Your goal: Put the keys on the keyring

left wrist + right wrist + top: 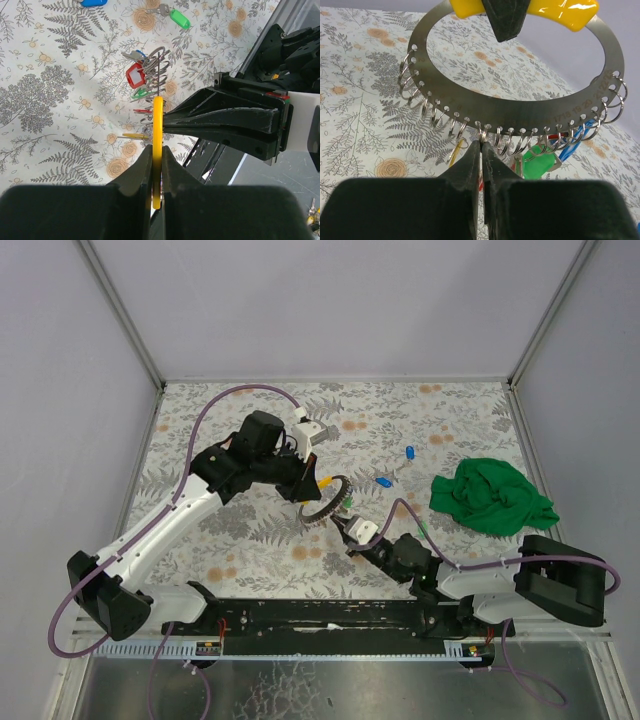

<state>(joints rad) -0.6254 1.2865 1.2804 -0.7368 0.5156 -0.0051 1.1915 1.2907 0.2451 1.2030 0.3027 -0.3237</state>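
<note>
Top view: my left pincer [318,486] holds the keyring [326,502] upright over the flower-patterned desk [250,540], presenting it so my right pincer [347,523] can reach it from the near side. Two blue-tagged keys [383,483] lie loose nearby, beside a crumpled green cloth [492,495].

Left wrist: the pincer is clamped on the ring's glossy yellow grip [157,150]. The ring shows edge-on, with red and green plastic tags dangling from it.

Right wrist: the ring is a flat, numbered, brushed-metal band, pierced with holes that carry thin springy loops. My right fingers are drawn together, seemingly pinching one wire loop [483,131], probably to steady it for a key
</note>
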